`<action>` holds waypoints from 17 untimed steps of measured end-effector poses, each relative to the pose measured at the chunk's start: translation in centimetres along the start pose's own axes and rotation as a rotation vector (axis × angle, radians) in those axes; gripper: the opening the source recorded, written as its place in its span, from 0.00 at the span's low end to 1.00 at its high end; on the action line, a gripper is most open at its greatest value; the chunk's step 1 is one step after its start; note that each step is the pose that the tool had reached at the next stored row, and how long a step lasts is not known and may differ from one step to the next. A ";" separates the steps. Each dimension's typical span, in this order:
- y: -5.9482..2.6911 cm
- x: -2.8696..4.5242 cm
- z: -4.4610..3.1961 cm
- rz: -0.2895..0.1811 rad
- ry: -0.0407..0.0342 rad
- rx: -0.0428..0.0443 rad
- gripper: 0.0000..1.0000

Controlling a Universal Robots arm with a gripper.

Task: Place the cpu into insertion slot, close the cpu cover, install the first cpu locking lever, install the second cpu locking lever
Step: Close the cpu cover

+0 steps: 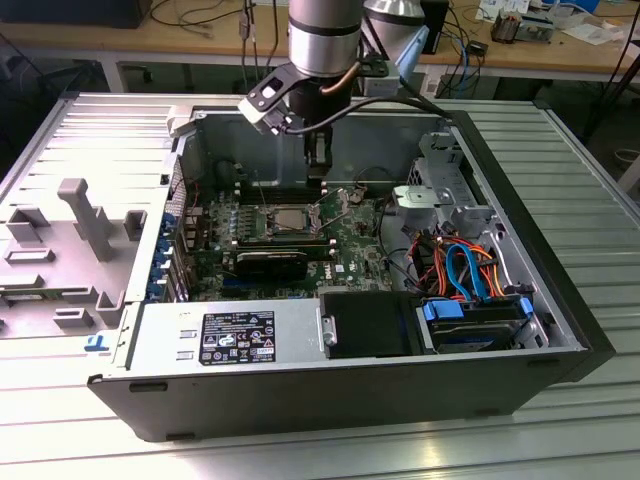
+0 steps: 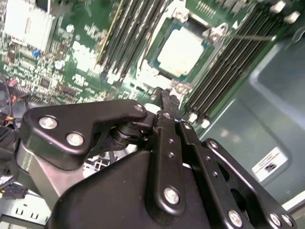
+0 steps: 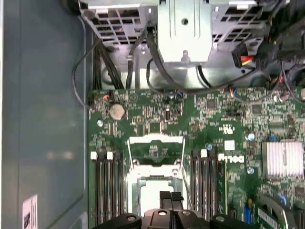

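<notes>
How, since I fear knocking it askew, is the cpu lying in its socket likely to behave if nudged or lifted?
The cpu looks a thin, flat, metal-topped square, so probably stiff and light, unlikely to roll. Its smooth bright top may be slippery. It lies inside the rim of the insertion slot, so a sideways nudge probably won't shift it far.

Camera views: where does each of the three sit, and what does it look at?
Exterior view: off the arm, looking down into the open computer case; arm and gripper show.
First wrist view: on the wrist, facing down onto the green board; the fingers show.
Second wrist view: on the wrist, slanting past the gripper toward the board.
Both wrist views share the cpu.
</notes>
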State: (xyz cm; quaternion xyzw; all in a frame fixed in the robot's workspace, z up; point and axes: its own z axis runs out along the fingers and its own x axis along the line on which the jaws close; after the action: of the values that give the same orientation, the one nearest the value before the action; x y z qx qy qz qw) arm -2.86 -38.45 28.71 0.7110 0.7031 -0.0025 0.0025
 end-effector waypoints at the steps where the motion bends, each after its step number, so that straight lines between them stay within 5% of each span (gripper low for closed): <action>1: 0.33 -0.02 0.00 0.000 -0.0002 0.0017 0.11; 8: 2.44 0.02 0.37 -0.011 0.0000 0.0078 0.11; 12: 4.61 0.15 0.87 -0.031 -0.0002 0.0105 0.11; 17: 5.44 0.56 1.57 -0.058 -0.0003 0.0106 0.11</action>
State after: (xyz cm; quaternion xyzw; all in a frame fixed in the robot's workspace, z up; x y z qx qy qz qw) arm 2.59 -37.96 27.14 0.6904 0.7234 -0.0064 -0.0013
